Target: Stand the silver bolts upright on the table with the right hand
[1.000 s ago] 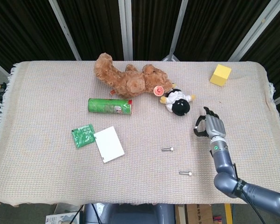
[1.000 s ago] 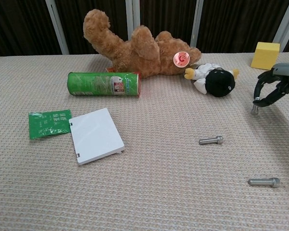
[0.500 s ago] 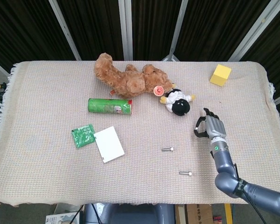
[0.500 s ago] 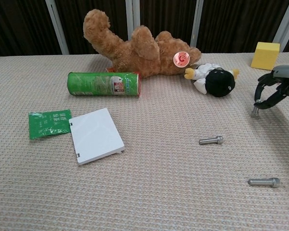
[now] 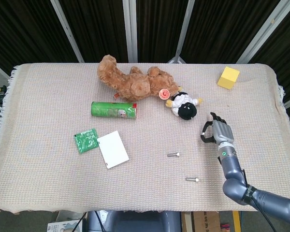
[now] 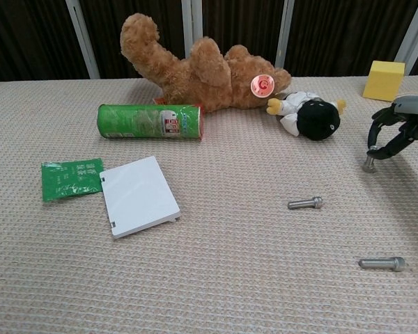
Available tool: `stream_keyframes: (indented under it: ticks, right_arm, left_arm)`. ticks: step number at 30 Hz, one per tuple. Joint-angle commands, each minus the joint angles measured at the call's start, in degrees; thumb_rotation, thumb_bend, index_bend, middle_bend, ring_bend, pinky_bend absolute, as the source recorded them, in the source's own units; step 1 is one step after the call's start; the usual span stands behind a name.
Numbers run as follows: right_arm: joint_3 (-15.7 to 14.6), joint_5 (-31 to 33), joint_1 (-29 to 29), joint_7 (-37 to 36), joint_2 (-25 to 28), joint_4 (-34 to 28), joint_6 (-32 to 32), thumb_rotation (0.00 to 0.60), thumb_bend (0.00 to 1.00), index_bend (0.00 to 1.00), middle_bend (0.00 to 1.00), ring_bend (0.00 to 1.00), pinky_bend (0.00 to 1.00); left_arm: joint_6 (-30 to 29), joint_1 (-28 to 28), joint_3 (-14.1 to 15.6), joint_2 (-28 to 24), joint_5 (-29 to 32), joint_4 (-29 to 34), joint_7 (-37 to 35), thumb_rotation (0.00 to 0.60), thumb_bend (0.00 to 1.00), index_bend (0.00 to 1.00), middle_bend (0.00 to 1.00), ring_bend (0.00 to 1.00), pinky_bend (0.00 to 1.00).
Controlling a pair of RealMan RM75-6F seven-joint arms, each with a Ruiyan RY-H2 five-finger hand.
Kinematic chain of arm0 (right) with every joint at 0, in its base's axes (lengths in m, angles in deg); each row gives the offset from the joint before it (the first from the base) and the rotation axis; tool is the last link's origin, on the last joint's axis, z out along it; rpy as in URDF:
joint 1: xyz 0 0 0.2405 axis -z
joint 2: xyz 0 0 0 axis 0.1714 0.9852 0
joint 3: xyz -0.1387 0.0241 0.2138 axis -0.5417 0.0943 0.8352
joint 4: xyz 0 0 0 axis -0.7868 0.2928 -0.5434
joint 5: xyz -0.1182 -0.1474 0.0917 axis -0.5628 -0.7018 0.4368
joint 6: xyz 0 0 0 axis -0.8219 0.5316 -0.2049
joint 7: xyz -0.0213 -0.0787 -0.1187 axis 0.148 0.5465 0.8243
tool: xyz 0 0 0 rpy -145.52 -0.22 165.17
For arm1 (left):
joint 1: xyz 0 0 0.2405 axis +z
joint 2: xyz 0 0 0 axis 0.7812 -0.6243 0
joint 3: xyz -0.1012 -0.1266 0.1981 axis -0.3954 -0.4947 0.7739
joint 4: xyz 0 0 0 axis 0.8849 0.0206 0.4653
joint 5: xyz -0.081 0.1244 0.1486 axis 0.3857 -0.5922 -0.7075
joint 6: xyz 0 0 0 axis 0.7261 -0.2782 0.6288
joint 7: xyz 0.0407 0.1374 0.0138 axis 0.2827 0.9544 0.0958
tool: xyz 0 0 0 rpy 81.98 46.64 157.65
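Note:
Two silver bolts lie flat on the cloth: one (image 5: 173,154) (image 6: 305,203) mid-table, the other (image 5: 192,179) (image 6: 382,264) nearer the front edge. To their right, my right hand (image 5: 217,131) (image 6: 404,124) hovers low over the table. It pinches a third small silver bolt (image 6: 368,164) in its fingertips. That bolt hangs roughly upright with its lower end at the cloth. I cannot tell whether it touches the cloth. My left hand is in neither view.
A brown teddy bear (image 5: 133,83), a small black-and-white plush (image 5: 185,106) and a yellow block (image 5: 228,77) lie at the back. A green can (image 5: 113,110), a green packet (image 5: 85,140) and a white card (image 5: 112,149) lie to the left.
The right hand has sunk slightly, bringing the pinched bolt down towards the cloth. The two lying bolts have not moved.

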Motion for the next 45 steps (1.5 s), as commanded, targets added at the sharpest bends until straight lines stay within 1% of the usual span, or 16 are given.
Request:
stream_keyframes:
  ticks: [1,16,30,37,41,45]
  right_arm:
    - [-0.09,0.17,-0.08,0.09,0.15,-0.09,0.03,0.600,0.38,0.58,0.03,0.07,0.10]
    - [-0.88,1.32,-0.71,0.79,0.85,-0.54,-0.31,0.600,0.38,0.54,0.03,0.06,0.10]
    - [-1.60,1.61,-1.11,1.18,1.63,-1.15,-0.61,0.600,0.38,0.53,0.03,0.05,0.10]
    - [-2.46,1.94,-1.63,2.15,2.48,-1.59,-1.57,0.600,0.38,0.46,0.03,0.03,0.10]
    - [-2.63,1.87,-1.78,2.14,2.74,-1.94,-1.54,0.600,0.38,0.40,0.03,0.02,0.10]
    - [-3.10,1.89,-1.98,2.64,3.59,-2.72,-1.89,0.600,0.31,0.30,0.01,0.00,0.09]
  left_arm:
    - [0.01,0.01,0.01,0.00,0.02,0.01,0.00,0.600,0.12,0.09,0.07,0.05,0.17]
    - [0.06,0.01,-0.01,0.00,0.19,0.14,0.16,0.600,0.12,0.09,0.07,0.05,0.17]
    - [0.16,-0.01,0.03,-0.02,0.17,0.15,0.14,0.600,0.12,0.09,0.07,0.05,0.17]
    - [0.21,-0.04,-0.02,0.02,0.31,0.19,0.24,0.600,0.12,0.09,0.07,0.05,0.17]
    - [0.13,0.00,-0.02,0.02,0.30,0.17,0.23,0.600,0.12,0.09,0.07,0.05,0.17]
    - [0.08,0.03,-0.06,0.00,0.33,0.13,0.06,0.600,0.12,0.09,0.07,0.05,0.17]
